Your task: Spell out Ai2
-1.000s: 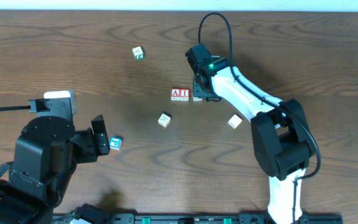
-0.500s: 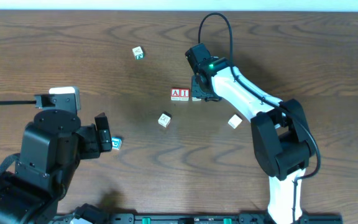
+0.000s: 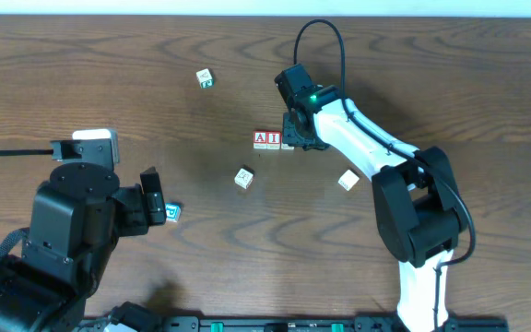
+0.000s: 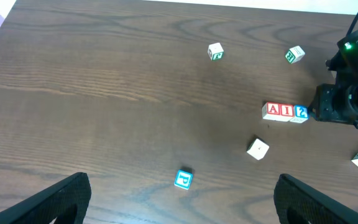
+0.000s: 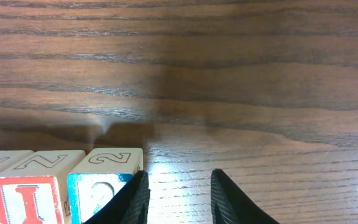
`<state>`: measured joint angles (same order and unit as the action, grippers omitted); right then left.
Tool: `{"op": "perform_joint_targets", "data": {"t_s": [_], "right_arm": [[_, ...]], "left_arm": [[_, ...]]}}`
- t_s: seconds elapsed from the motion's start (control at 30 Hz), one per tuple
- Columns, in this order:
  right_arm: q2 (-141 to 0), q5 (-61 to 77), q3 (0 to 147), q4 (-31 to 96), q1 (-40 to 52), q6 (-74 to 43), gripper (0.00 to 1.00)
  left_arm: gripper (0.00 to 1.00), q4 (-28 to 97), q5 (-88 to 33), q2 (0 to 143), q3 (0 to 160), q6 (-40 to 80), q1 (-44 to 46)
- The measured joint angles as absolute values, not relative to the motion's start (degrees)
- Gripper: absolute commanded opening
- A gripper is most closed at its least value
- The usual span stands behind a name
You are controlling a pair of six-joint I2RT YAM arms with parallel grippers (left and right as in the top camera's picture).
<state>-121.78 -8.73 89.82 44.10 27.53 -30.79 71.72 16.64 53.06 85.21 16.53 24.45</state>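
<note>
On the worktop (image 3: 136,83), the A block (image 4: 273,111), I block (image 4: 286,111) and 2 block (image 4: 301,112) touch in a row, red letters and blue numeral. The right hand (image 5: 179,199), fingers apart and empty, sits just beside the 2 block. The left hand (image 3: 155,196) gapes wide, holding nothing.

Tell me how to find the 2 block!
Look at the middle of the wooden table, where the right arm reaches down. A row of three blocks sits there, touching. The 2 block is the end one beside the arm, printed blue while its neighbours are red.
</note>
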Motion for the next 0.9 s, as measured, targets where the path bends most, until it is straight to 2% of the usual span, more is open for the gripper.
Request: {"op": "perform_joint_targets", "data": {"t_s": [0.23,0.57,0.6,0.63,0.67,0.77,0.9], "right_arm": [[-121.8,-8.7,89.8,43.5,27.5,-30.8,0.38],[-121.8,-8.9,89.8,43.2,27.5,-30.8,0.34],[-121.8,-9.3,89.8,43.2,27.5,-30.8,0.35],[-121.8,-9.8,89.8,43.2,27.5,-30.9,0.43],[-121.8,-10.5,89.8,43.2,27.5,-31.0,0.46],[-121.7,-13.6,89.8,43.4,27.4,-31.0,0.52],[-119.7,-16.6,90.2,45.5,26.0,-30.3,0.54]], "left_arm": [[0.95,71.7,16.6,53.0,85.2,16.5,24.4],[0.95,71.7,16.7,53.0,85.2,16.5,24.5],[0.96,71.7,16.7,53.1,85.2,16.5,24.5],[0.95,71.7,16.7,53.1,85.2,16.5,24.4],[0.95,71.7,16.7,53.1,85.2,16.5,24.5],[0.95,71.7,16.7,53.0,85.2,16.5,24.4],[0.95,71.7,16.7,53.0,85.2,16.5,24.4]]}}
